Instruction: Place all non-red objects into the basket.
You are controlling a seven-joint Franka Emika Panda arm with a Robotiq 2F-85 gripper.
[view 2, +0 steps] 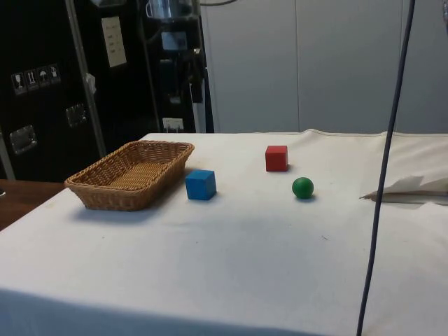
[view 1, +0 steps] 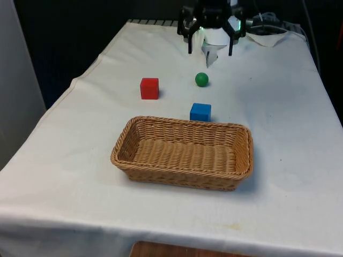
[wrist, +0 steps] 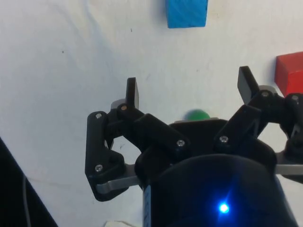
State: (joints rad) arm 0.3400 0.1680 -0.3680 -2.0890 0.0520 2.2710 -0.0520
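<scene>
A wicker basket (view 1: 128, 138) (view 2: 91, 189) lies empty on the white cloth near the table's front. A blue cube (view 1: 200, 112) (view 2: 200, 184) (wrist: 187, 13) sits just behind the basket's far rim. Further back rest a green ball (view 1: 201, 79) (view 2: 302, 187) (wrist: 196, 115) and, to the front view's left of it, a red cube (view 1: 149, 88) (view 2: 276, 158) (wrist: 289, 72). My gripper (view 1: 209, 52) (wrist: 189, 86) hangs open and empty high above the table's middle, in front of the green ball.
A crumpled bit of white paper or cloth (view 1: 266, 38) (view 2: 409, 189) lies at the far end of the table near the robot's base. A dark cable (view 2: 385, 175) hangs down in the side view.
</scene>
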